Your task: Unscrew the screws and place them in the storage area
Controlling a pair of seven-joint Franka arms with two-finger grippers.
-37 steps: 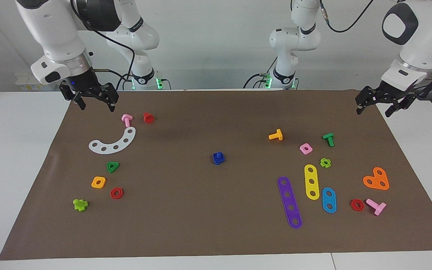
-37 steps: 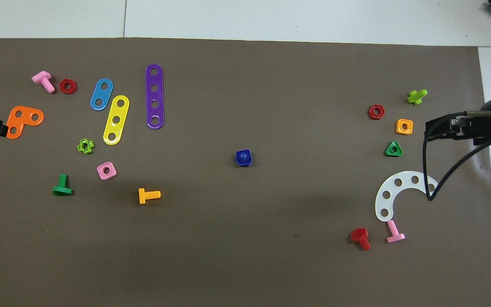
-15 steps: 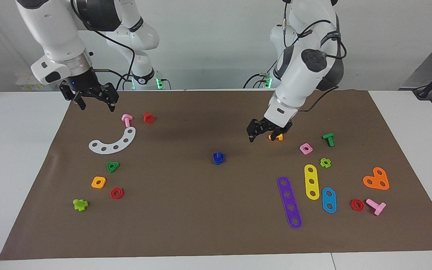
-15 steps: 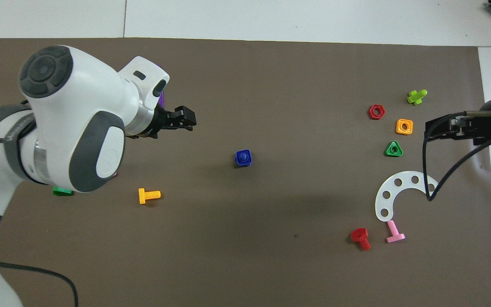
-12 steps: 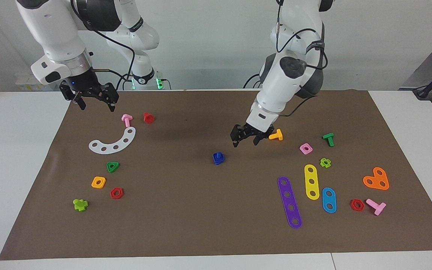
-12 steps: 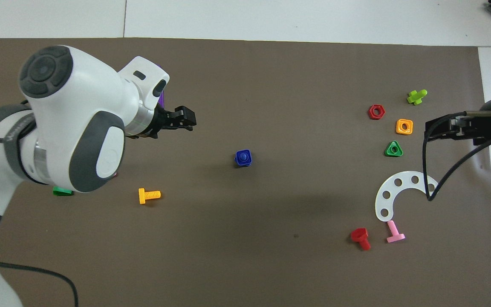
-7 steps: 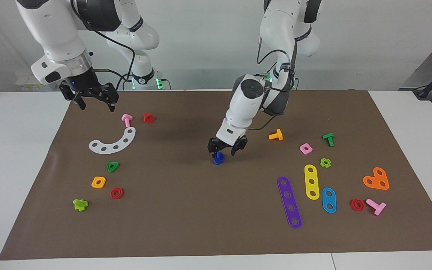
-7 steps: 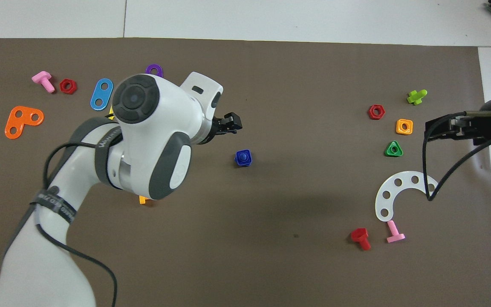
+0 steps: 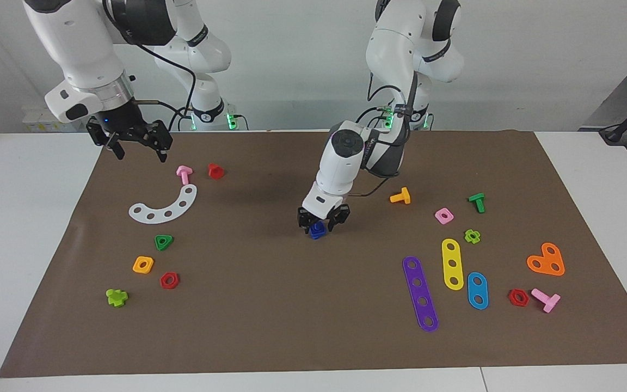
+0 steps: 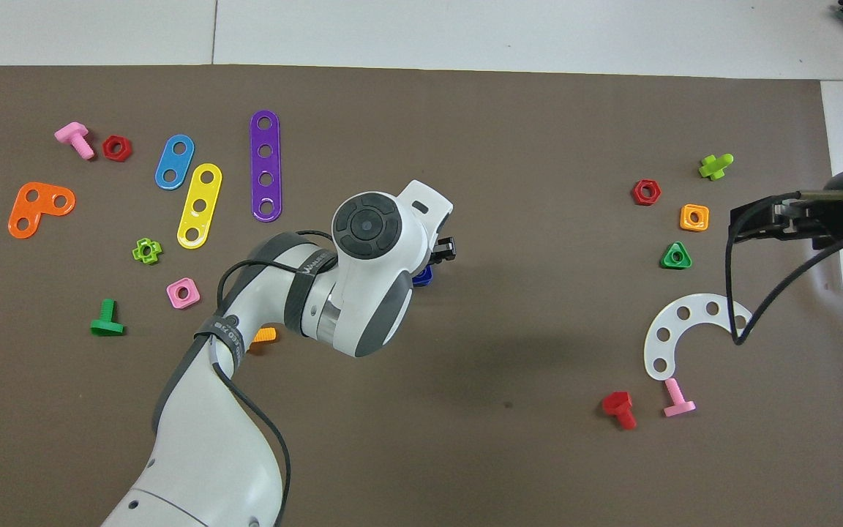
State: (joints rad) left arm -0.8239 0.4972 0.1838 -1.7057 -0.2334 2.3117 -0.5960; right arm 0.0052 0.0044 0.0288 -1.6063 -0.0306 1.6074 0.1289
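I see the brown paper mat (image 9: 270,305) covering my table. My left gripper (image 9: 323,219) is down at mid-mat, fingers spread either side of the dark-blue bolt (image 9: 317,230) starting to close on it. My right gripper (image 9: 138,142) waits, fingers open, over the mat's corner near the white arc plate (image 9: 164,206).

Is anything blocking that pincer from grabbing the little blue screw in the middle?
Nothing visible does. The left pincer is already down around the blue screw, fingers either side of it, with only bare brown mat nearby.
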